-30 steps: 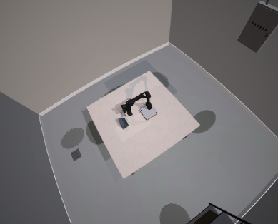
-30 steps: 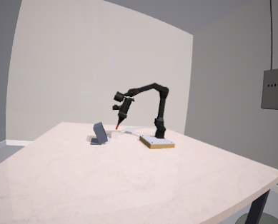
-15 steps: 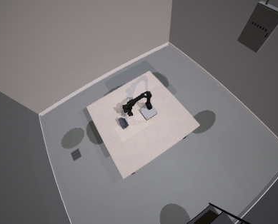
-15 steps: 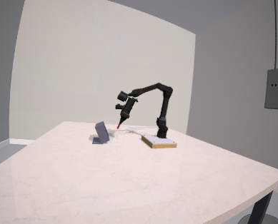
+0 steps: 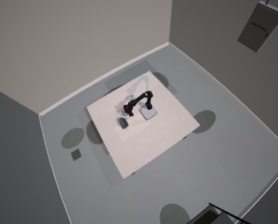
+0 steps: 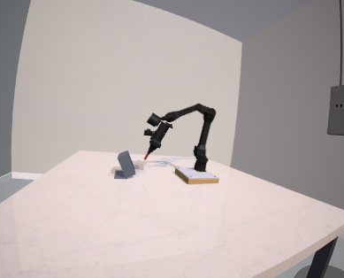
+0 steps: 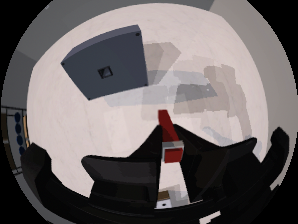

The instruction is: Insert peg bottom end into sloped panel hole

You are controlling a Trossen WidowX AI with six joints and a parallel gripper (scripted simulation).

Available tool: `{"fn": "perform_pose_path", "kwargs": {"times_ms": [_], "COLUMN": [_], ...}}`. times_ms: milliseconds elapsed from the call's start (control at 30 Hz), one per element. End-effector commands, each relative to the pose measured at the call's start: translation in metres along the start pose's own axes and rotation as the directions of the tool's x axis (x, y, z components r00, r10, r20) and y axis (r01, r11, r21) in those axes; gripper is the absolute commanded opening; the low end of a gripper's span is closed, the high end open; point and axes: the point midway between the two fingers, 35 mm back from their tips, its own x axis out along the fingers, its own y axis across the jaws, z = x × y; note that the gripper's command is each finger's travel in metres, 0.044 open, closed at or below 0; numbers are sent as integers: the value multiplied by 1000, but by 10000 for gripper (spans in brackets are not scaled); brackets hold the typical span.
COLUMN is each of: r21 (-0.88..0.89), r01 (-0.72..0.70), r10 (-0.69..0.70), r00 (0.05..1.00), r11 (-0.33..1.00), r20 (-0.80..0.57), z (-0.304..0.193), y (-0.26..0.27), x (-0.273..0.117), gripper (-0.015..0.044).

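The sloped panel (image 5: 123, 123) (image 6: 126, 165) (image 7: 120, 60) is a dark blue-grey block on the table. Its face shows one square hole (image 7: 105, 72), upper left in the wrist view. My gripper (image 6: 149, 150) (image 7: 166, 128) is shut on the red peg (image 6: 146, 157) (image 7: 173, 155), which has flat sides and a pale band near its top end. The peg is held above the table, tilted, with its lower end leaning towards the panel's side in the exterior view. A gap separates the peg from the panel. The peg's middle shows between the gripper's fingers.
The arm's base plate (image 5: 149, 113) (image 6: 203, 181) lies on the table (image 5: 146, 143) (image 6: 164, 230), to the right of the panel in the top and exterior views. The arm arches over from it. Shadows of the arm fall beside the panel.
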Motion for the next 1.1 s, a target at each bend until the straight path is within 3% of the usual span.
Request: {"fn": "perform_pose_path", "kwargs": {"times_ms": [0,1067], "r21": [1,-28], "r01": [4,-9], "r10": [-4,14], "r00": [1000,986], "r11": [1000,1000], "r20": [15,165], "z": [-2,-6], "y": [1,16], "x": [1,0], "gripper": [0,0]}}
